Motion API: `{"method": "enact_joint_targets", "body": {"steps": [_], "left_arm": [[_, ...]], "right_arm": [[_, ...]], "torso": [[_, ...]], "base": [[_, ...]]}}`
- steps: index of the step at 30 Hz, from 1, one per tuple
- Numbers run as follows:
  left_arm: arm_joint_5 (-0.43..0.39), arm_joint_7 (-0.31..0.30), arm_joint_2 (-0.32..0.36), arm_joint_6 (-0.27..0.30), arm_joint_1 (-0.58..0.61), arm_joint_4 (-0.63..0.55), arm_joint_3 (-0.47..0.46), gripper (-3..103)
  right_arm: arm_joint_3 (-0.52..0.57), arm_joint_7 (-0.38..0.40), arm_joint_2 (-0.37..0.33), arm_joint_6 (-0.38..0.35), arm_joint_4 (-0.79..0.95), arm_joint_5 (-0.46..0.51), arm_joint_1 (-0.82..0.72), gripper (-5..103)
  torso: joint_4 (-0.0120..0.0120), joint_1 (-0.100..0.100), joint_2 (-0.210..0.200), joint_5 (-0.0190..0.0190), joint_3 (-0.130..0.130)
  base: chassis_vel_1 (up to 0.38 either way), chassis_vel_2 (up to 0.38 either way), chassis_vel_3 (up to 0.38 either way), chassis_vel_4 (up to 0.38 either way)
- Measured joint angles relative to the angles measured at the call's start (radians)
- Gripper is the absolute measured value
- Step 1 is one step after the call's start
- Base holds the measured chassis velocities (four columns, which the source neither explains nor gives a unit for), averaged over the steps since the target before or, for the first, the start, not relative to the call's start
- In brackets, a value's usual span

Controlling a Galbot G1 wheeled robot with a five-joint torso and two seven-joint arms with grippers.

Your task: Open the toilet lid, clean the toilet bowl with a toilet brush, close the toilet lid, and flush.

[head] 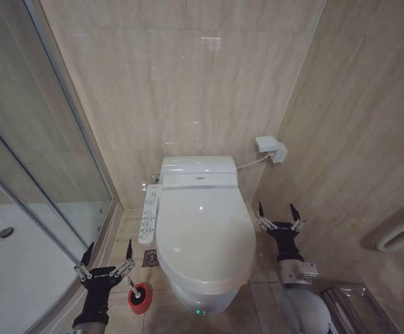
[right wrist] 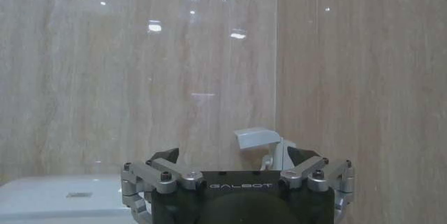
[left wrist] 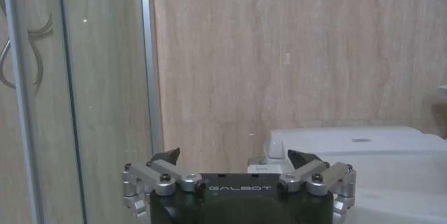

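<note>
Lid trouble looms: the toilet lid (head: 203, 233) lies shut over the bowl, flanked by left gripper (head: 107, 257) and right gripper (head: 279, 216), fingers wide, empty; glossy plastic may slip when lifted.

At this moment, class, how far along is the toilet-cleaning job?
Nothing looks done: the toilet lid is down. Nothing is in hand: the left gripper and right gripper hang open and empty on either side of the toilet. The toilet brush sits in its red holder. Opening, scrubbing, closing and flushing remain.
</note>
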Motion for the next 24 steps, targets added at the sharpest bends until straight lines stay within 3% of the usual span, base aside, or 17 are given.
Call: {"method": "enact_joint_targets", "body": {"steps": [24], "left_arm": [[0.0, 0.0, 0.0, 0.0, 0.0, 0.0, 0.0, 100]], "right_arm": [[-0.001, -0.013, -0.006, -0.016, 0.018, 0.016, -0.009, 100]], "torso": [[0.0, 0.0, 0.0, 0.0, 0.0]], "base": [[0.0, 0.0, 0.0, 0.0]]}}
